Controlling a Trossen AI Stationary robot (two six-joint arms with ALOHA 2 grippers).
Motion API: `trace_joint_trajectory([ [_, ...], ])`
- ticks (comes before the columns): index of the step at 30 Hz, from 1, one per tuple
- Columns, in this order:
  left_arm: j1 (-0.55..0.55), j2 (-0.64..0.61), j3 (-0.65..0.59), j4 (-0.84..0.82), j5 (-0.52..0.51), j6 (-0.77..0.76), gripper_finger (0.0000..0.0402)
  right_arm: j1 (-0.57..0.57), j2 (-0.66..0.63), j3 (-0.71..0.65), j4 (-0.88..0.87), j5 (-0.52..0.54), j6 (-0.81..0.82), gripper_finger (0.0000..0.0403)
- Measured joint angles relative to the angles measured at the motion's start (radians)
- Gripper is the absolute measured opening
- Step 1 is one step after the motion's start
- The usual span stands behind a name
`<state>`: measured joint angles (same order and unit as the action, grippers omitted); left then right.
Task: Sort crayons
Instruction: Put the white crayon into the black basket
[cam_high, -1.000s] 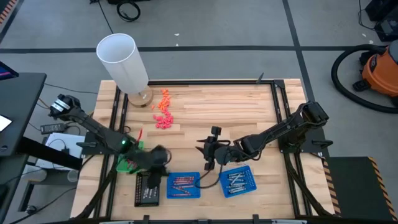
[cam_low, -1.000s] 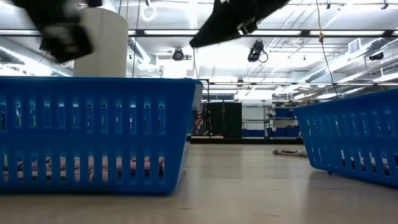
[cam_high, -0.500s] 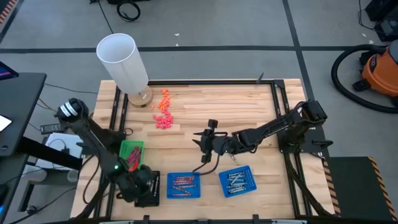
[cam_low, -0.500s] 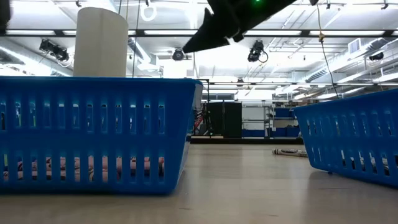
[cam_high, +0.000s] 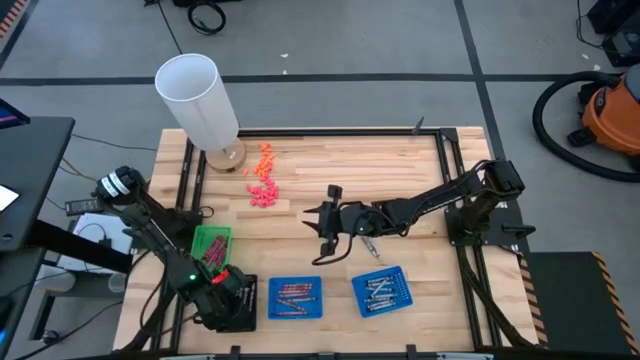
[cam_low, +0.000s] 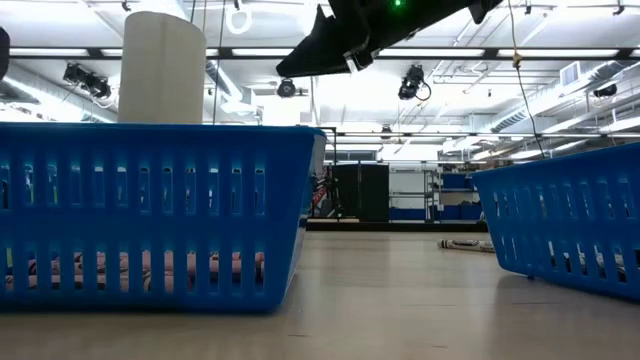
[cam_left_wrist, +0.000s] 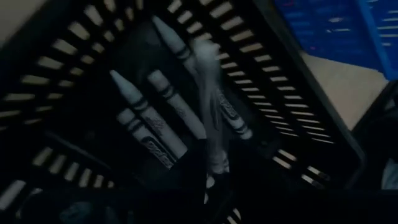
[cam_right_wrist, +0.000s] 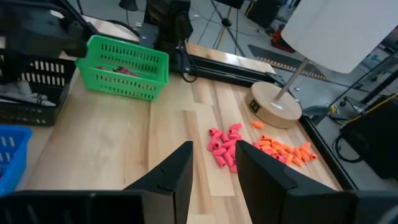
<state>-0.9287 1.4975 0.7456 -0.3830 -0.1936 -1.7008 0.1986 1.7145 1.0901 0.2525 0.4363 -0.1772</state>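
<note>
- The left gripper (cam_high: 226, 298) hangs low over the black tray (cam_high: 243, 318) at the near left corner of the table. Its wrist view looks straight down into that tray.
- In there we count four pale crayons (cam_left_wrist: 163, 118) lying on the slatted floor. A fifth, blurred pale stick (cam_left_wrist: 208, 106) stands on end just above the dark fingers.
- We cannot tell whether the left claw holds this stick or has let it go, but it stands slightly open.
- We judge the step in hand to be the drop of a pale crayon into the black tray.
- The right gripper (cam_high: 325, 222) waits above mid-table. Its fingers (cam_right_wrist: 177, 171) are spread with nothing between them, facing the pink pieces (cam_right_wrist: 222, 148) and orange pieces (cam_right_wrist: 285, 149) near the lamp (cam_high: 196, 98).
- Small trays, counted: four. There is one green tray (cam_high: 212, 231) with reddish crayons (cam_high: 213, 256), one black, and two blue.
- The left blue tray (cam_high: 295, 281) holds reddish sticks (cam_high: 294, 295). The right blue tray (cam_high: 357, 285) holds grey sticks (cam_high: 381, 290). Both lots are too small to count.
- Next, in our judgement, the left claw needs to release cleanly, rise clear of the tray wall and go to fetch another crayon.
</note>
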Motion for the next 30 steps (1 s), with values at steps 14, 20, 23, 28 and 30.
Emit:
trace_joint_trajectory([
  [14, 0.021, -0.053, 0.001, 0.062, 0.005, 0.225, 0.0138, 0.001, 0.000, -0.054, -0.042, -0.046, 0.074, 0.0130],
  [20, 0.059, -0.176, 0.002, 0.122, -0.002, 0.416, 0.0139, 0.019, 0.000, -0.077, -0.073, -0.042, 0.135, 0.0130],
  [23, 0.084, -0.223, 0.002, 0.120, -0.048, 0.524, 0.0139, 0.030, 0.000, -0.084, -0.118, -0.040, 0.171, 0.0130],
  [28, 0.148, -0.247, 0.002, 0.120, -0.094, 0.714, 0.0139, 0.048, 0.000, -0.087, -0.237, -0.034, 0.256, 0.0129],
  [30, 0.175, -0.247, 0.002, 0.119, -0.097, 0.785, 0.0139, 0.056, 0.000, -0.087, -0.284, -0.022, 0.294, 0.0129],
])
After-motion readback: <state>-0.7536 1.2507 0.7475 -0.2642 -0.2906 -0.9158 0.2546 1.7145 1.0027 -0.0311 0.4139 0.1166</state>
